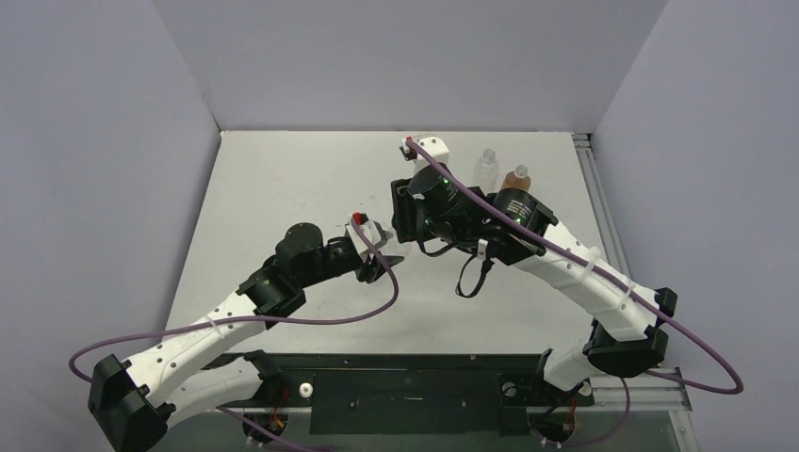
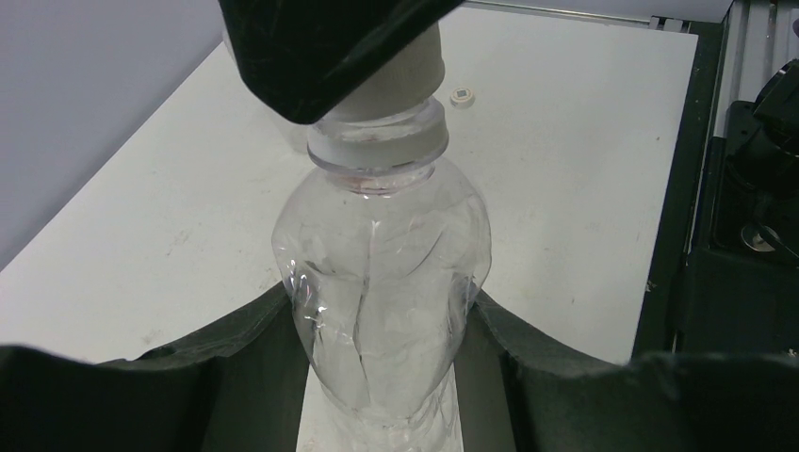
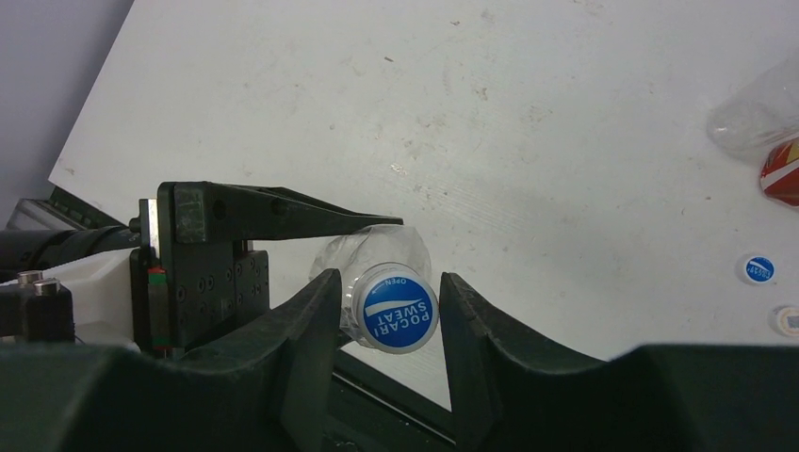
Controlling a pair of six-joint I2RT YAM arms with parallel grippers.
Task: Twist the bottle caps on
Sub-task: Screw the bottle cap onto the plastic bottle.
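From above, a white, faintly scuffed table (image 1: 283,188) sits inside pale lilac-grey walls (image 1: 396,56), with a black base plate (image 1: 405,391) along its near edge. The left arm (image 1: 217,325) and right arm (image 1: 575,268) reach in, and their ends meet over the table's middle. At the far side two bottles stand upright, just beside each other: a colourless spare clear bottle (image 1: 485,168) and an amber bottle (image 1: 516,177) holding orange-brown liquid.

In the left wrist view, the left gripper (image 2: 382,315) is clenched on the held bottle (image 2: 382,245). This bottle is clear with nothing showing inside, and its wall is creased where the fingers press. It lies across the fingers above the table, neck pointing up, towards this camera. A black finger (image 2: 320,47) reaches in over the capped neck.

In the right wrist view, the right gripper (image 3: 388,301) brackets the blue-and-white cap (image 3: 388,308) closely on both sides; I cannot tell whether it pinches. The cap sits on the held bottle's neck and faces the lens squarely, so the bottle's long axis runs straight away from the lens. At the right, a loose blue cap (image 3: 758,269) and a loose white cap (image 3: 787,320) lie near each other on the table.
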